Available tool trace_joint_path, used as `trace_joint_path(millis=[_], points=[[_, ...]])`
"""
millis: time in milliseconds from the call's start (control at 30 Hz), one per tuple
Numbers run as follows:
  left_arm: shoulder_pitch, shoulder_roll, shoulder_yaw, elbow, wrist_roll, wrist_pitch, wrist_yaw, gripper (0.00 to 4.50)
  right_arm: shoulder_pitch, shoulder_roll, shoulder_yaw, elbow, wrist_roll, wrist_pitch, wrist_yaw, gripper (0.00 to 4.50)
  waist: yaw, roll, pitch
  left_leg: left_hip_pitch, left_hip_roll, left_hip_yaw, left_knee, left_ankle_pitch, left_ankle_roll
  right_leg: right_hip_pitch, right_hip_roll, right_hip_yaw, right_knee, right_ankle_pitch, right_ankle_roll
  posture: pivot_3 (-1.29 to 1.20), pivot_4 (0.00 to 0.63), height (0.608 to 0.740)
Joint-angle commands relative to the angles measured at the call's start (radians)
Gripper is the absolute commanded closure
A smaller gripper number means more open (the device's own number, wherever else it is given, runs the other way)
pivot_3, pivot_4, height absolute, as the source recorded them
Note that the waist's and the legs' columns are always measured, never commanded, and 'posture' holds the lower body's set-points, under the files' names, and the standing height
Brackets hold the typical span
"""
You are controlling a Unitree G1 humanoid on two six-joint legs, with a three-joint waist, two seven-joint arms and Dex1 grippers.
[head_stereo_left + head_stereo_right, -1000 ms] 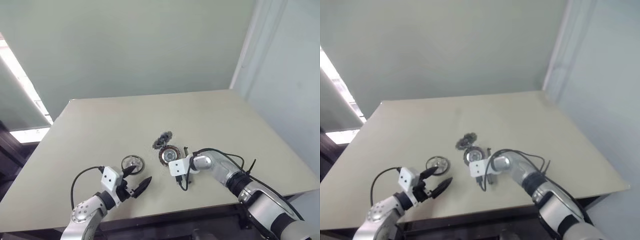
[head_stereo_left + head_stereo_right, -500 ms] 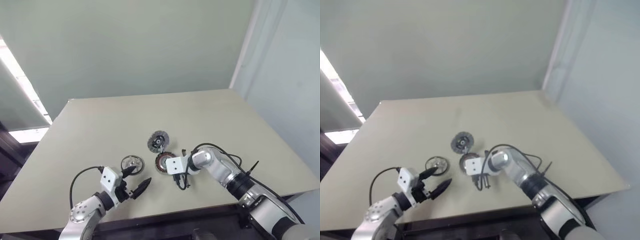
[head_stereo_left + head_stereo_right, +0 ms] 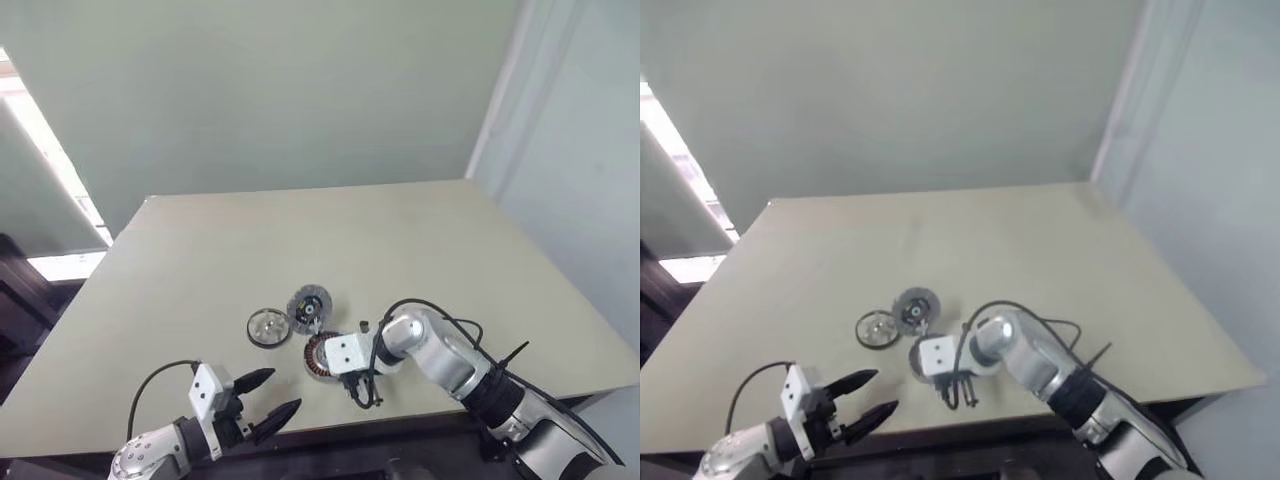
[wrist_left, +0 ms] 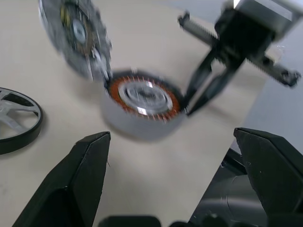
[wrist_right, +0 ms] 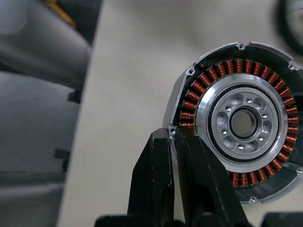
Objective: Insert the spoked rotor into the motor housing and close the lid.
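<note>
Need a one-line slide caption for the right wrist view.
Shut right gripper at the rim of the motor housing, its copper windings and silver centre exposed on the table.

Housing (image 5: 241, 120): silver casing, copper-orange winding ring, silver hub. Lid (image 3: 309, 305): grey-blue, dark centre. Rotor (image 3: 268, 327): shiny silver, black rim. Table (image 3: 400, 240): plain beige.

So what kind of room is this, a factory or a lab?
More likely a lab or test room than a factory: one bare beige table against plain pale walls, with only a few small motor parts on it, the motor housing, the lid and the spoked rotor.
</note>
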Motion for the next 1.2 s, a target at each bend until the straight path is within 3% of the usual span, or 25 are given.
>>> trace_joint_path(millis=[33,400,833,967,1200], points=[[-0.013,-0.004,0.009,-0.038,-0.005,-0.015,0.008,0.0,-0.015,0.021,-0.007,-0.068,0.0,0.007,-0.031,4.48,0.002,0.0,0.0,0.0,0.0,0.0,0.0,0.0,0.0,0.0,0.0,0.0,0.0,0.0,0.0,0.0,0.0,0.74],[-0.025,0.002,0.003,-0.022,0.018,-0.034,0.013,0.0,-0.017,0.051,0.0,-0.029,-0.003,0.01,-0.121,4.48,0.003,0.0,0.0,0.0,0.0,0.0,0.0,0.0,0.0,0.0,0.0,0.0,0.0,0.0,0.0,0.0,0.0,0.74],[-0.027,0.002,0.005,-0.018,0.025,-0.028,0.026,0.0,-0.031,0.032,0.018,-0.046,0.005,0.022,-0.093,4.48,0.003,0.0,0.0,0.0,0.0,0.0,0.0,0.0,0.0,0.0,0.0,0.0,0.0,0.0,0.0,0.0,0.0,0.74],[-0.028,0.0,0.006,-0.015,0.025,-0.03,0.032,0.0,-0.037,0.022,0.033,-0.058,0.001,0.045,-0.064,3.38,0.003,0.0,0.0,0.0,0.0,0.0,0.0,0.0,0.0,0.0,0.0,0.0,0.0,0.0,0.0,0.0,0.0,0.74],[-0.03,-0.002,0.006,-0.012,0.026,-0.033,0.038,0.0,-0.037,0.027,0.023,-0.077,0.009,0.075,-0.071,0.84,0.003,0.0,0.0,0.0,0.0,0.0,0.0,0.0,0.0,0.0,0.0,0.0,0.0,0.0,0.0,0.0,0.0,0.74]])
